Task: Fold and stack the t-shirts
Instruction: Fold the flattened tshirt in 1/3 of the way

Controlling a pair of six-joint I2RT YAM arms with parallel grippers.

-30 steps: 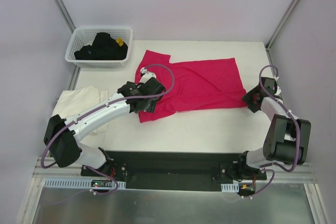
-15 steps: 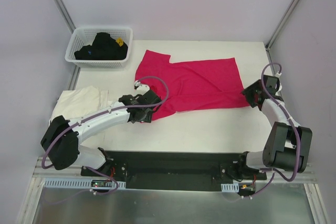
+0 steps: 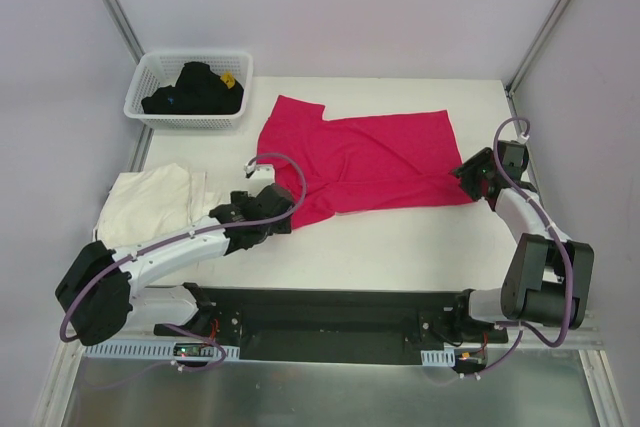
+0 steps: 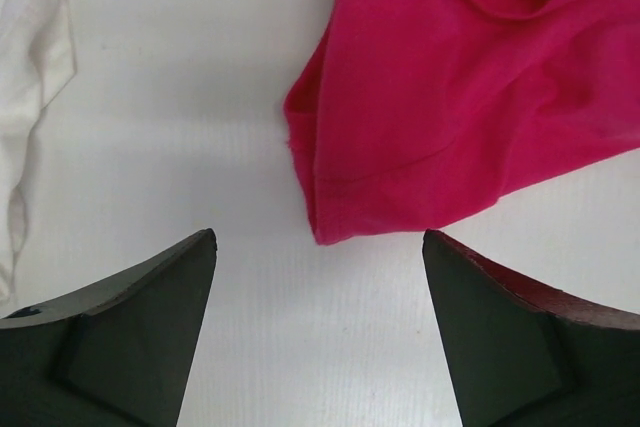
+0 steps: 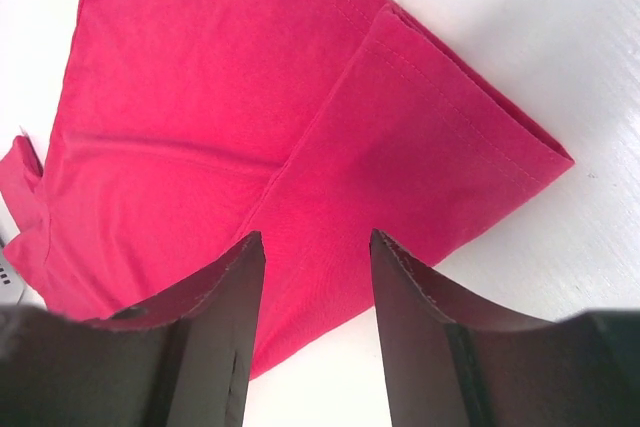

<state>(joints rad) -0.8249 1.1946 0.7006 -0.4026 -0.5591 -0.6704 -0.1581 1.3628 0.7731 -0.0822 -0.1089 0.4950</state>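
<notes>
A magenta-red t-shirt (image 3: 370,159) lies spread across the middle of the table, partly folded, with a sleeve pointing to the far left. My left gripper (image 3: 284,215) is open just short of the shirt's near left corner (image 4: 330,227), with bare table between its fingers. My right gripper (image 3: 468,179) hovers open over the shirt's folded near right corner (image 5: 480,147); flat cloth shows between its fingers (image 5: 230,297) and nothing is pinched. A cream-white t-shirt (image 3: 150,202) lies rumpled at the table's left edge, and its edge (image 4: 30,77) shows in the left wrist view.
A white lattice basket (image 3: 185,119) holding dark clothes (image 3: 195,90) stands at the far left corner. Bare white table (image 3: 390,237) runs along the near side between the shirt and the arm bases. Grey walls enclose the table on both sides.
My left arm has drawn back to the near left, off the magenta-red shirt, whose near left corner now lies flat. The right gripper has crept slightly further over the right corner.
</notes>
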